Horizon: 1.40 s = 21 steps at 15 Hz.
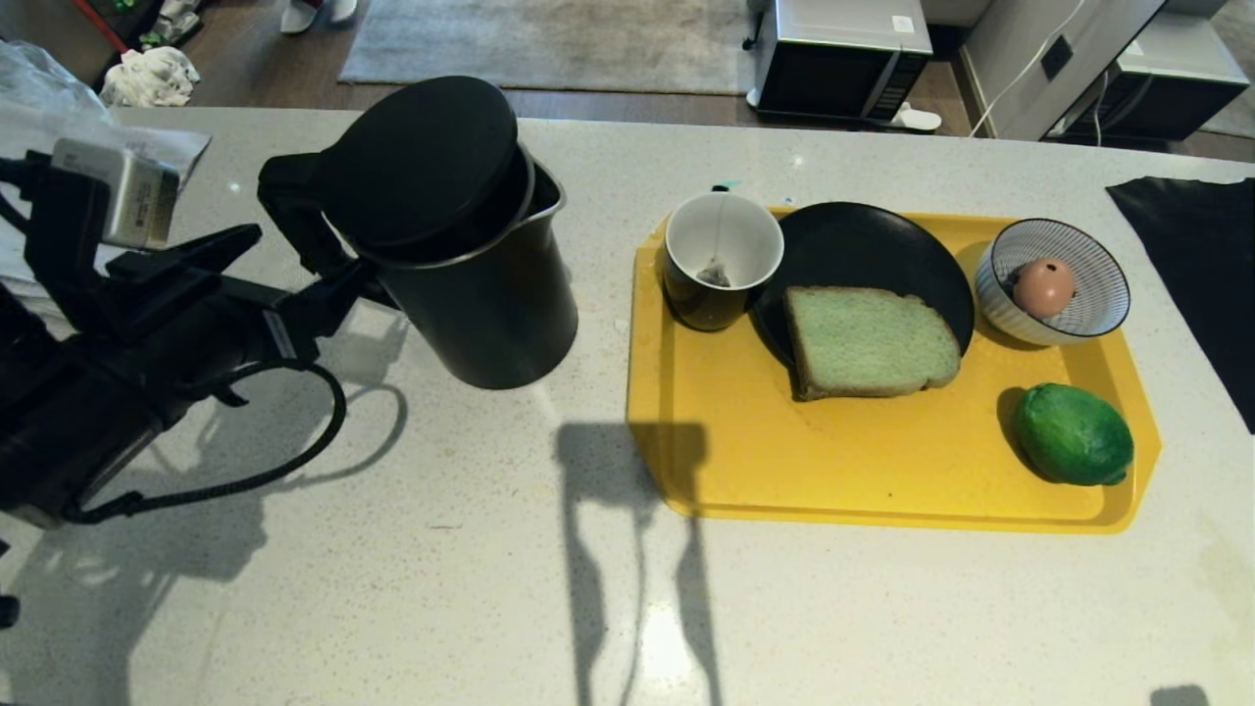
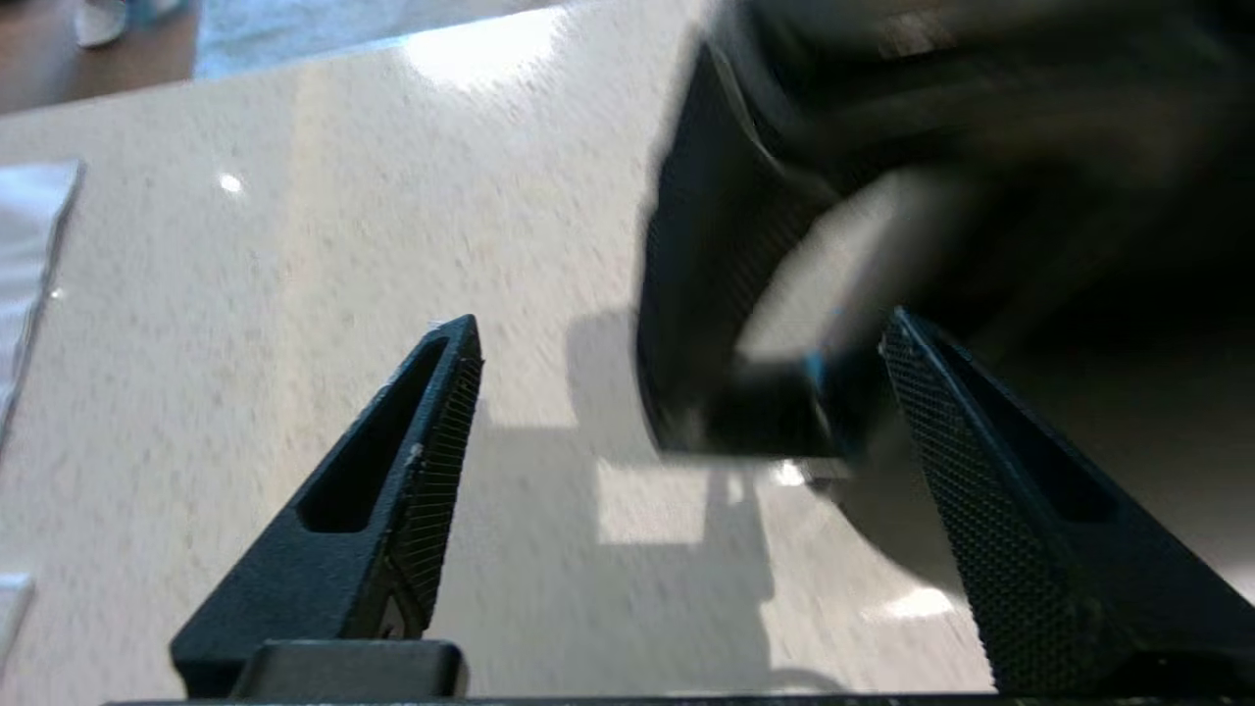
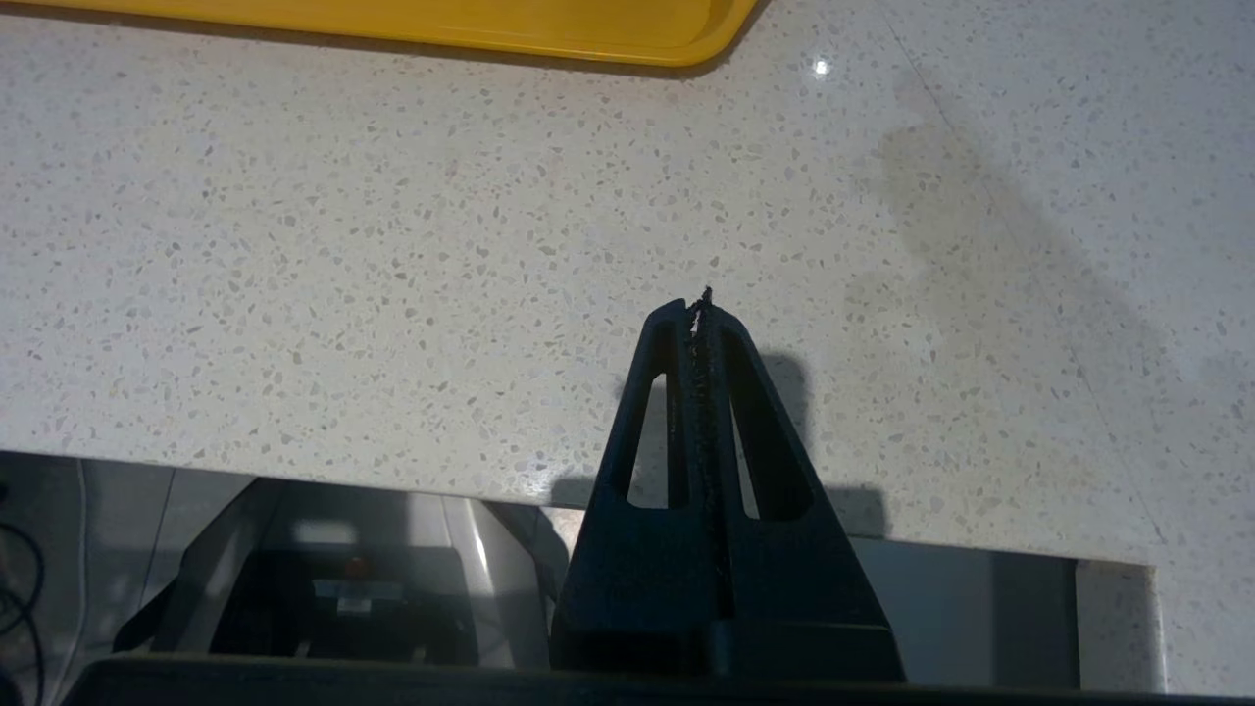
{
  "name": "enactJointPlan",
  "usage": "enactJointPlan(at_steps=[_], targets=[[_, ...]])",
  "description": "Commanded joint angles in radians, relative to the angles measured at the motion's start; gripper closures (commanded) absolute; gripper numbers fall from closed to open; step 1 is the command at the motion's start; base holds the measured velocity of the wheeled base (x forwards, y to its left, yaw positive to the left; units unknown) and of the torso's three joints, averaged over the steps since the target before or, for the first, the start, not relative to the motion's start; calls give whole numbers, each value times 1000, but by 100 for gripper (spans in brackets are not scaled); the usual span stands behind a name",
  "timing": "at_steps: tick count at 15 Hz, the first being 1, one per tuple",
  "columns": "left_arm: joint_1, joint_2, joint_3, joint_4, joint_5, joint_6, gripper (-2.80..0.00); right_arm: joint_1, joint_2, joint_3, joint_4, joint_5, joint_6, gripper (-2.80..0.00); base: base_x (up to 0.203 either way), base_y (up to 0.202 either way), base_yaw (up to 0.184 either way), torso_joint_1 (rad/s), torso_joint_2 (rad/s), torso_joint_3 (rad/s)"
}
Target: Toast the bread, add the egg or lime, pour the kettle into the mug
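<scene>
Black and tall, the kettle (image 1: 461,245) stands upright on the pale worktop (image 1: 392,588), left of the yellow tray (image 1: 745,461). My left gripper (image 2: 677,343) sits spread wide beside its loop handle (image 1: 294,221), holding nothing; one finger (image 2: 990,471) is just by the handle. On the tray, the mug (image 1: 721,260) stands at the far left corner, the bread (image 1: 868,343) lies partly on a black plate (image 1: 863,245), and the lime (image 1: 1072,434) rests at the near right. My right gripper (image 3: 701,304) is pressed closed and empty over the worktop's near edge.
</scene>
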State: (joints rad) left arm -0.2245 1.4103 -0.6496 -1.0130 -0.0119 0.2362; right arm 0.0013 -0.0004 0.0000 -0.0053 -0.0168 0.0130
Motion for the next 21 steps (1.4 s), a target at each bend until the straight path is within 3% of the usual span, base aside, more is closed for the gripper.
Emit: enactJointPlan(at_steps=[1,3,4,7,11,14,16,19,21], targets=[[2,-80,77,-6,2,2,-280,0,0,0,-1,0,1,0,0,0,0,0,0,0],[2,-131,117,-4,3,6,-280,0,0,2,-1,0,1,0,0,0,0,0,0,0],[2,-158,130,-2,3,10,0,0,0,2,-1,0,1,0,0,0,0,0,0,0],[2,-252,128,42,4,15,0,0,0,1,-1,0,1,0,0,0,0,0,0,0],[3,-456,64,310,5,19,0,0,0,2,-1,0,1,0,0,0,0,0,0,0],[3,-459,-130,424,33,41,0,0,0,2,-1,0,1,0,0,0,0,0,0,0],[2,-413,-305,579,39,44,0,0,0,2,-1,0,1,0,0,0,0,0,0,0],[-1,-275,-654,855,32,33,0,0,0,0,-1,0,1,0,0,0,0,0,0,0],[-17,-124,-857,970,23,-13,0,0,0,1,-1,0,1,0,0,0,0,0,0,0]])
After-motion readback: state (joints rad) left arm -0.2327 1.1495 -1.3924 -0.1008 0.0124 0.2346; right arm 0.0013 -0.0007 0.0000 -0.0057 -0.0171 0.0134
